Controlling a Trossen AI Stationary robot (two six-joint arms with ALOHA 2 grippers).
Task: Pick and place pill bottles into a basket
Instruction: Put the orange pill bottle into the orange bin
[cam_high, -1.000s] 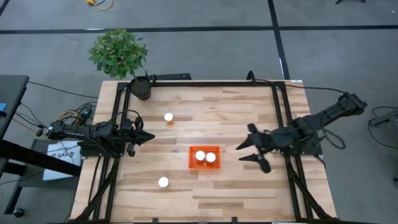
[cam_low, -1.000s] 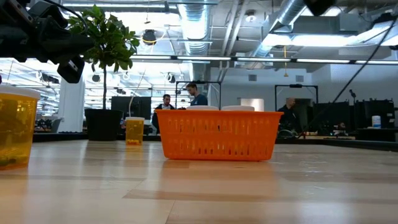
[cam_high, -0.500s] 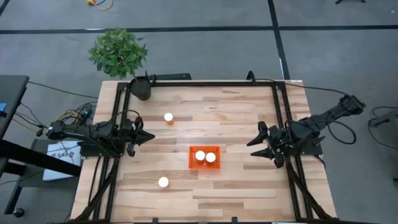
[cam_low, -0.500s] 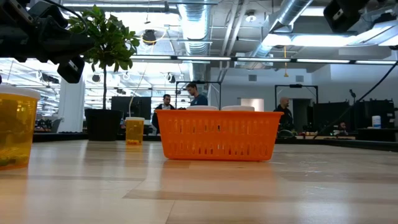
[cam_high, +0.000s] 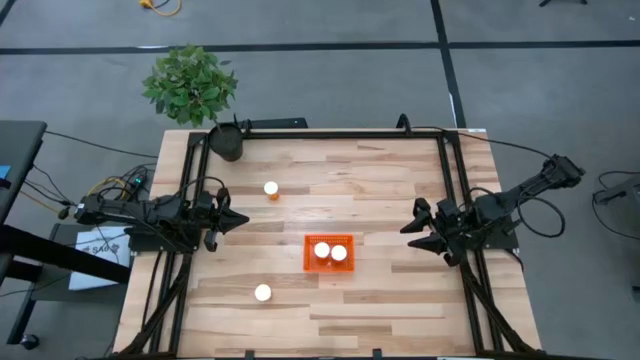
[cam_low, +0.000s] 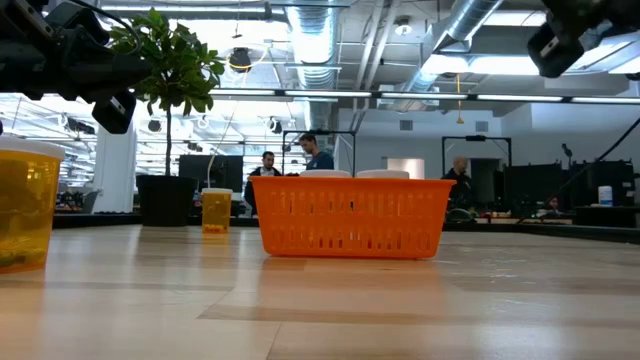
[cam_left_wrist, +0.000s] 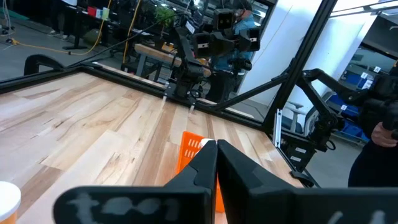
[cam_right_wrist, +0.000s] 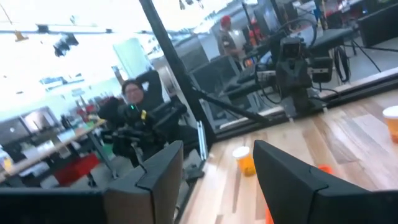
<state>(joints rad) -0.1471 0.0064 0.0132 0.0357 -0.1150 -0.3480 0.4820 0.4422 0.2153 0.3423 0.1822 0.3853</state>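
The orange basket (cam_high: 330, 264) stands mid-table with two white-capped pill bottles (cam_high: 322, 250) upright in it. One bottle (cam_high: 271, 189) stands on its base on the table to the far left of the basket. Another (cam_high: 262, 293) stands at the near left and looms large in the low view (cam_low: 25, 205). My left gripper (cam_high: 235, 220) is shut and empty at the table's left edge, pointing toward the basket (cam_left_wrist: 189, 144). My right gripper (cam_high: 410, 236) is open and empty to the right of the basket, near the right rail. Its fingers (cam_right_wrist: 158, 168) point toward the table's left.
A dark round pot with a green plant (cam_high: 227, 142) stands at the far left corner. Black frame rails (cam_high: 452, 190) run along the table's left, right and far edges. People show in the room behind the table (cam_low: 318, 152). Bare wood lies between the basket and both grippers.
My right gripper has drawn back from the basket toward the table's right edge, staying empty. The left arm, the basket and the bottles have kept still.
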